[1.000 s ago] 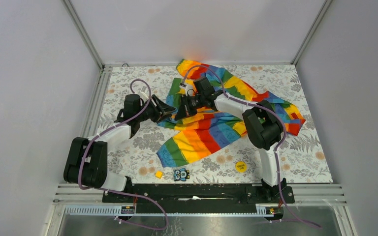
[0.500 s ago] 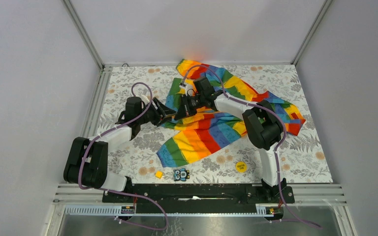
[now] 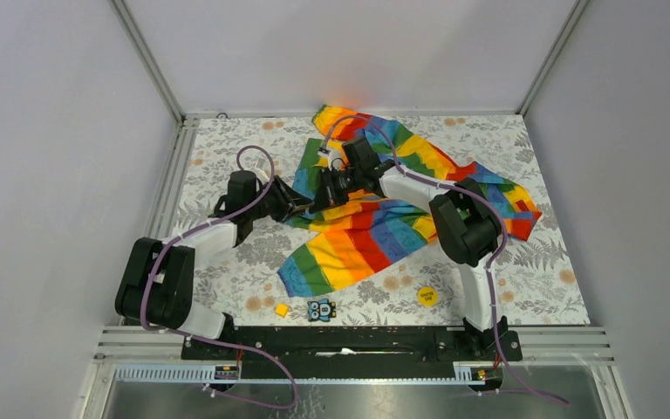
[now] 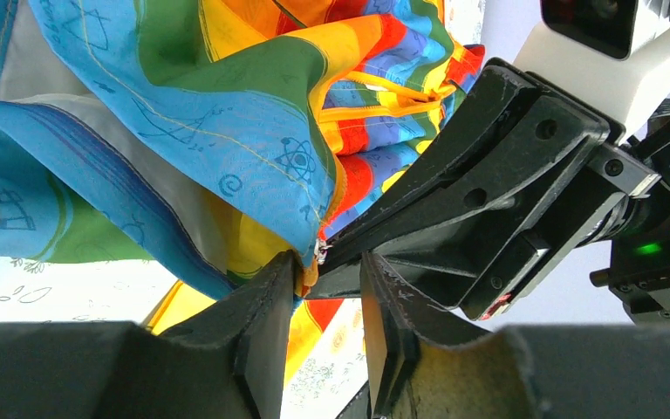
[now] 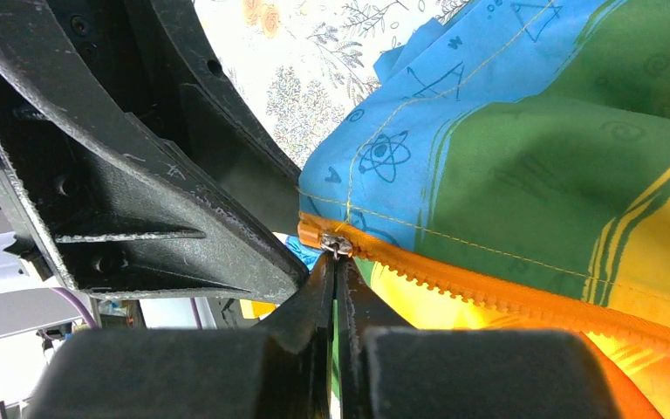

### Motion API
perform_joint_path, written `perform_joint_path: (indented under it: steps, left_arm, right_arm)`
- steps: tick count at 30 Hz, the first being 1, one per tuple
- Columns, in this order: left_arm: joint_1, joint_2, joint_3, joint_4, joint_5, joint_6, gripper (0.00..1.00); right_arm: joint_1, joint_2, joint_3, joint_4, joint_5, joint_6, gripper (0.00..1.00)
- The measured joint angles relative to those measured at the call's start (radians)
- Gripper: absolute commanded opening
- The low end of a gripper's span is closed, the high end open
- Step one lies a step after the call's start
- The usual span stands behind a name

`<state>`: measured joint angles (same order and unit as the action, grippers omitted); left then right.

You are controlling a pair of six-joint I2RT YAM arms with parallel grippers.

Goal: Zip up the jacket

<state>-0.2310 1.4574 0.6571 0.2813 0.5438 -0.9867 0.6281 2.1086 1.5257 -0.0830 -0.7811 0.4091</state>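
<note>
Right claw (image 5: 336,259) clenches the zipper pull (image 5: 338,245), left claw (image 4: 327,264) stands part-open beside it; the jacket (image 3: 362,240), limp and light, likely needs anchoring just below.

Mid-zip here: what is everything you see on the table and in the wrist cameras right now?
jacket: one, rainbow stripes, table's middle to far right
zipper strip: one, orange, along the jacket's edge
zipper pull: one, silvery, at the strip's end
disc: one, yellow, near edge
cube: one, yellow, near edge
owl piece: one, blue and black, beside the cube
table: one, floral cover
left gripper: one, black, jaws apart at the jacket's edge
right gripper: one, black, shut on the zipper pull
</note>
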Motion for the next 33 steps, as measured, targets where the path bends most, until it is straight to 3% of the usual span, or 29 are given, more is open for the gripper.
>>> perform_joint_path:
  steps: [6,11,16,23,25,30,33]
  left_arm:
    - [-0.007,0.0,0.003,-0.004,-0.046,0.005,0.37]
    - [-0.011,0.0,0.0,0.017,-0.086,-0.019,0.29]
    - [-0.01,0.0,-0.027,0.072,-0.148,-0.062,0.36]
    - [-0.01,0.01,-0.043,0.093,-0.174,-0.097,0.18]
    - [-0.01,0.019,-0.043,0.1,-0.174,-0.103,0.01]
    - [-0.01,0.024,-0.027,0.093,-0.161,-0.048,0.0]
    - [-0.007,0.024,0.02,0.045,-0.14,0.071,0.0]
  right_arm:
    - [0.0,0.0,0.0,-0.001,0.015,0.0,0.0]
    - [0.0,0.0,0.0,0.0,0.029,0.0,0.0]
    - [0.008,0.0,0.002,-0.001,0.011,0.0,0.0]
    - [0.019,0.0,0.003,-0.002,0.009,0.0,0.0]
    - [0.019,0.0,0.007,-0.002,0.009,0.0,0.0]
    - [0.02,0.008,0.049,-0.069,0.025,-0.012,0.0]
    - [0.02,0.069,0.211,-0.263,0.043,-0.103,0.0]
